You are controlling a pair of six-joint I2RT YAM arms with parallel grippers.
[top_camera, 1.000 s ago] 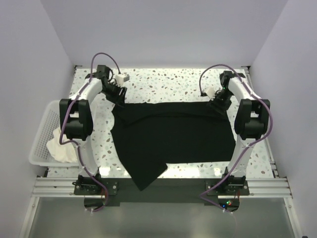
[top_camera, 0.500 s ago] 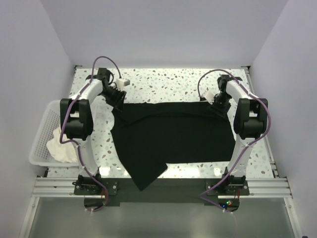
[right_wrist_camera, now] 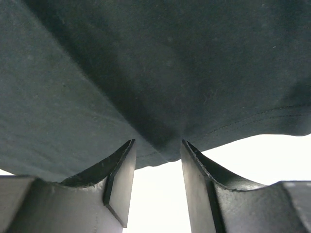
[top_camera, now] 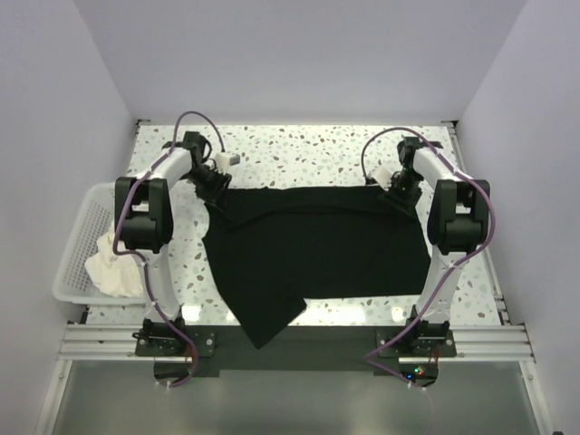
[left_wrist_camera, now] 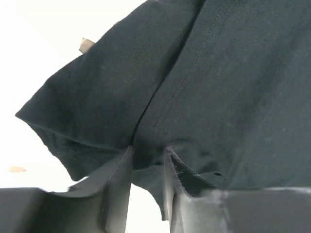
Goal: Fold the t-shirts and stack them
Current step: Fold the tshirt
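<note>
The black t-shirt [top_camera: 317, 249] lies spread flat across the middle of the table, with one corner hanging over the front edge. My left gripper [top_camera: 216, 186] is at its far left corner by the sleeve. In the left wrist view the jaws [left_wrist_camera: 148, 150] stand a little apart with a flap of black fabric [left_wrist_camera: 218, 87] between them. My right gripper [top_camera: 396, 188] is at the far right corner. In the right wrist view its jaws [right_wrist_camera: 158, 143] stand apart around the shirt's hem [right_wrist_camera: 146, 63]. A white t-shirt [top_camera: 109, 270] lies crumpled in the basket.
A white plastic lattice basket [top_camera: 77, 227] stands off the table's left edge beside the left arm. The speckled table top [top_camera: 299, 149] shows behind the shirt, up to the back wall. Walls close in on both sides.
The left gripper has shifted slightly towards the front. The right arm has barely moved. The shirt has not visibly moved.
</note>
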